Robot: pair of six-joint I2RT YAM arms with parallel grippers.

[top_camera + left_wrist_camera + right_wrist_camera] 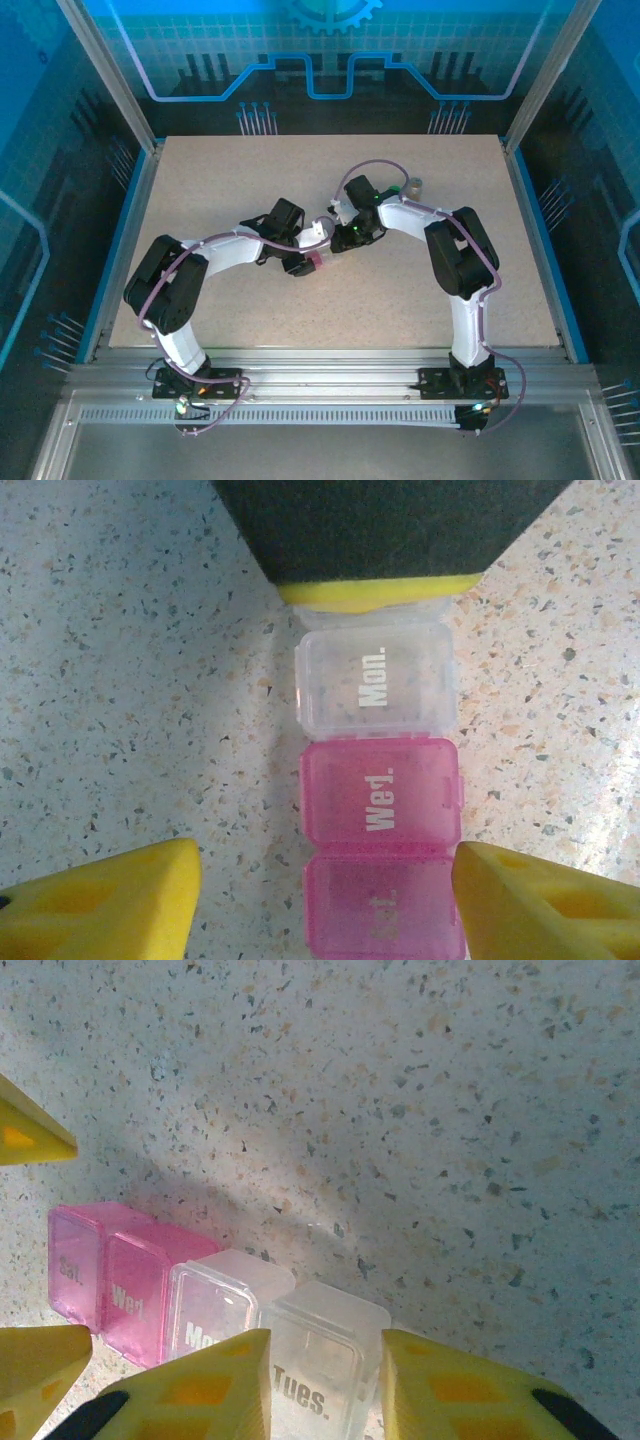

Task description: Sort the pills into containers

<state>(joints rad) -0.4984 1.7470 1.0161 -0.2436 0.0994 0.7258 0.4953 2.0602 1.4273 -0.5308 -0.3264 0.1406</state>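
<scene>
A strip of four joined pill boxes [318,246] lies mid-table: pink "Sat." [385,915], pink "Wed." [380,792], clear "Mon." [372,678] and clear "Tues." [322,1360], all with lids down. My right gripper [325,1385] is shut on the "Tues." box, its pads against both sides. My left gripper [325,900] is open around the "Sat." end; its right finger [540,900] is at the box's edge and its left finger [100,905] stands well away. A small brownish vial [412,186], one of the containers, stands behind the right arm. The pills are out of view.
The speckled tabletop [220,180] has blue rails left and right and a metal frame along the near edge. The two arms meet at the middle. My right gripper's black and yellow finger [380,590] shows at the top of the left wrist view.
</scene>
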